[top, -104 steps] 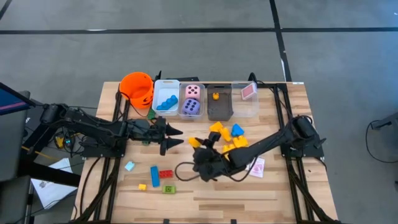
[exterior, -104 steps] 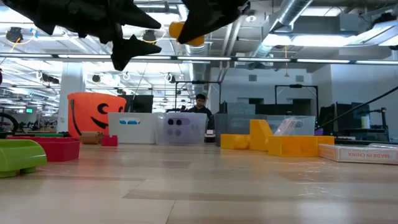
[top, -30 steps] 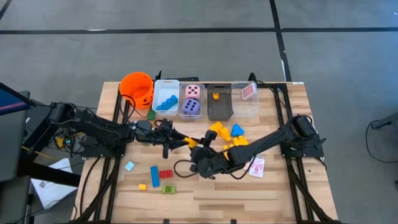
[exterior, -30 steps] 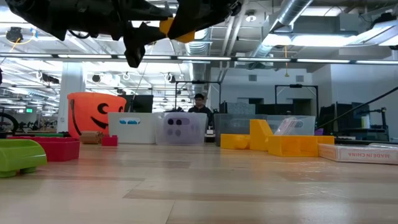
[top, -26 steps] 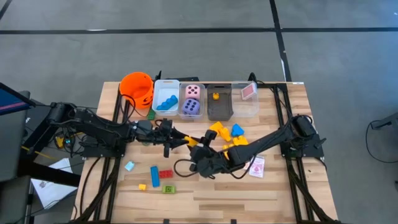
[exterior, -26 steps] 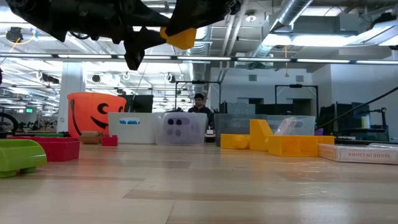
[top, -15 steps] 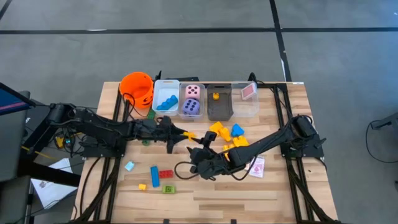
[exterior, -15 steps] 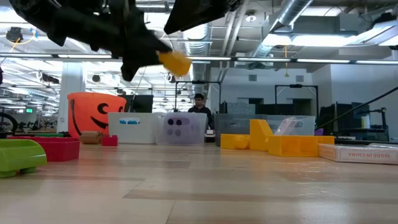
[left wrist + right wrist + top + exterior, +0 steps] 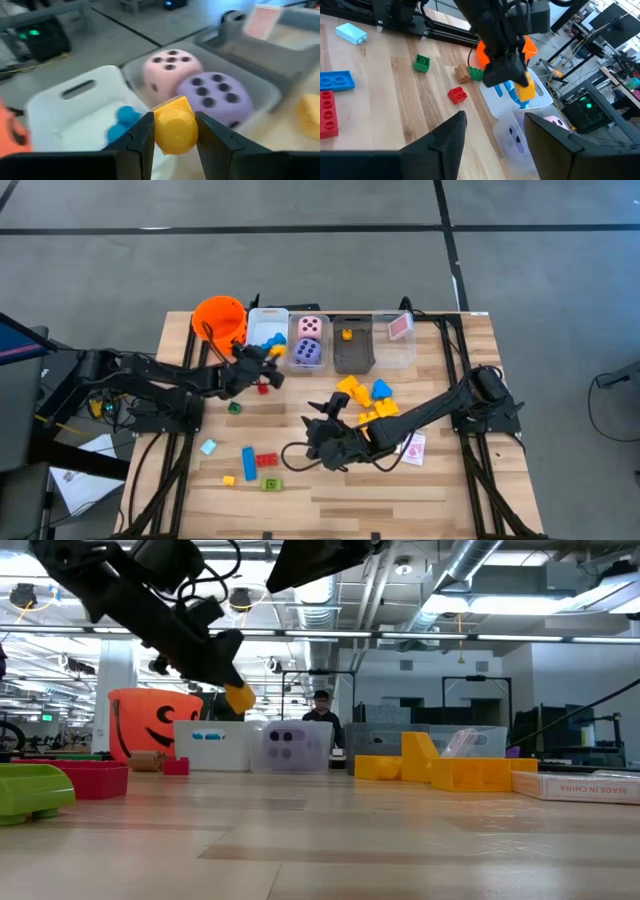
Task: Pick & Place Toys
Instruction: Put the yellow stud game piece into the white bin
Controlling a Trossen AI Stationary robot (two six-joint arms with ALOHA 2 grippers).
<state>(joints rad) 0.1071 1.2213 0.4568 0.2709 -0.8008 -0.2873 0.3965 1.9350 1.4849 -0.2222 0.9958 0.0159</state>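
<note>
Two fingers of the left gripper (image 9: 172, 135) are clamped on a yellow block (image 9: 174, 129), one finger on each side of it. In the high view the left gripper (image 9: 262, 356) hangs at the near edge of the white bin (image 9: 262, 320), just beside the clear bin (image 9: 292, 348) that holds the pink die (image 9: 311, 326) and the purple die (image 9: 309, 352). In the left wrist view the block sits in front of both dice, with blue blocks (image 9: 121, 123) lying in the white bin beyond it. The low view shows the block (image 9: 239, 697) carried well above the table (image 9: 320, 830).

Right gripper (image 9: 322, 412): jaws parted, nothing between them, raised over mid-table. Its wrist view looks past the open fingers (image 9: 447, 135) at the left gripper and the yellow block (image 9: 525, 89).

Table contents, high view:
- orange bucket (image 9: 219, 317) at the far left corner, next to the white bin
- grey bin (image 9: 352, 356) with one small yellow piece (image 9: 347, 335) in it
- second clear bin (image 9: 408, 352) with a pink card (image 9: 400, 327)
- yellow blocks (image 9: 363, 402) and a blue piece (image 9: 381, 389) near the right arm
- pink-white card (image 9: 413, 448) flat on the table beside the right arm
- red block (image 9: 264, 387) and green block (image 9: 233, 408) near the left gripper
- light blue block (image 9: 208, 446), blue block (image 9: 249, 462), red block (image 9: 267, 459), small yellow block (image 9: 228, 480) and green block (image 9: 271, 483) toward the near edge
</note>
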